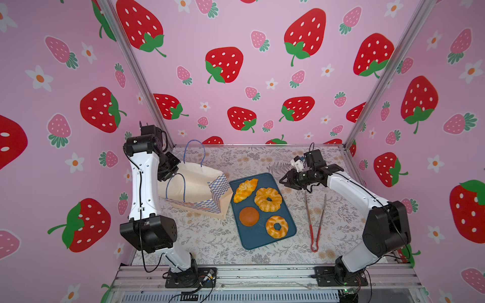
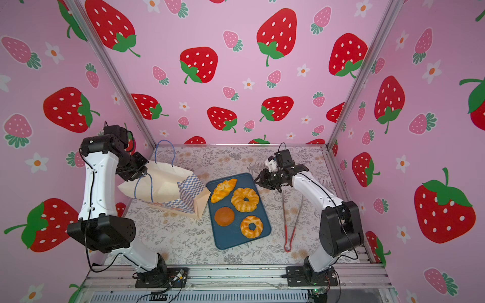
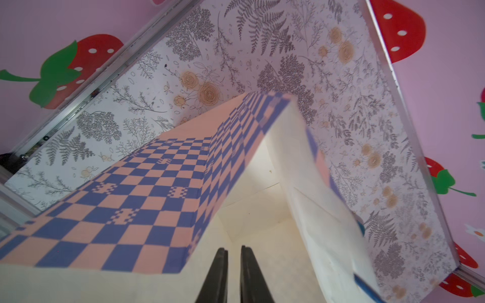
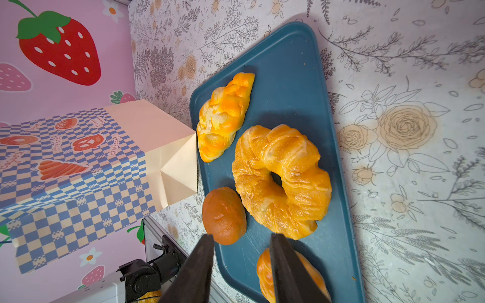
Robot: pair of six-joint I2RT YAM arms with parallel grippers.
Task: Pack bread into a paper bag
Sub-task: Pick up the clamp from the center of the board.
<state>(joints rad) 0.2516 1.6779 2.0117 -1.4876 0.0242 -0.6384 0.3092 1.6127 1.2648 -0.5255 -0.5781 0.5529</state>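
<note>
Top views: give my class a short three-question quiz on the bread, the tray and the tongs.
1. True or false: all four bread pieces lie on the blue tray.
2. The tongs lie: A under the tray; B on the table beside the tray; C on the tray.
3. How many pieces are ring-shaped?
Key: 1 true; 2 B; 3 two.

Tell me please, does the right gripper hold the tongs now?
No, the tongs lie flat on the table, apart from the right gripper, whose jaws stand open with nothing between them.
</note>
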